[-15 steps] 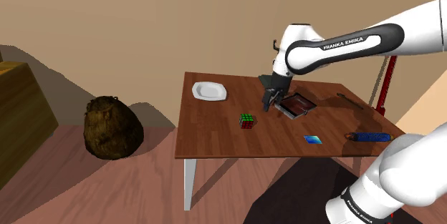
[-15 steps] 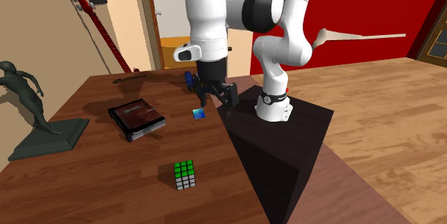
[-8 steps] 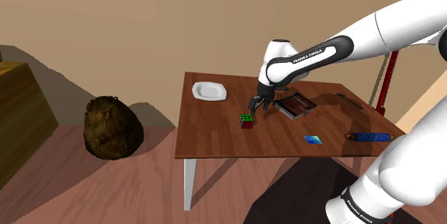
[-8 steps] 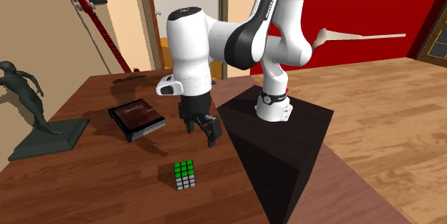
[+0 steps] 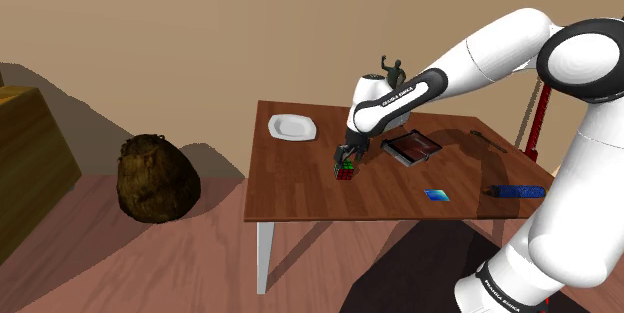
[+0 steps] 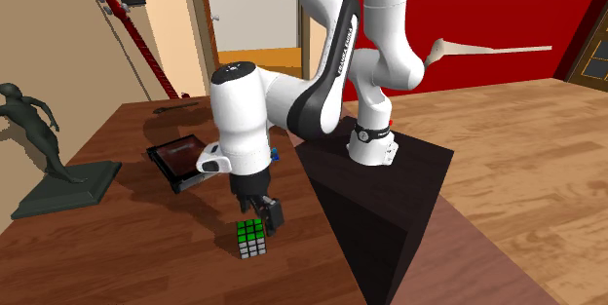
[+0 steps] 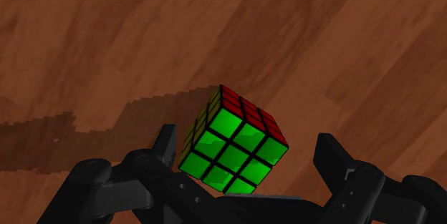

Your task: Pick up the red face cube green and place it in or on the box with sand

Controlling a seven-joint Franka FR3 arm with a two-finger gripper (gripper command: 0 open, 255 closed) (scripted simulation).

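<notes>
Near the box [image 6: 166, 169], apart from it, cube [image 7: 233, 142] sits flat on the table [image 5: 300, 186]. Gripper [image 6: 261, 210] hangs low over it, jaws wide, straddling, no contact. Risk: cube looks yawed to the fingers [image 7: 329, 159], closing catches corners, it twists out.

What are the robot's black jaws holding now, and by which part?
Nothing is held. The black jaws stand open on either side of the green-and-red puzzle cube, not clasping it; it rests on the brown wooden table.

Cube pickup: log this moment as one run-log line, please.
phase: pre-grasp | tool: open around cube, not gripping | cube: on table, green face up
</notes>
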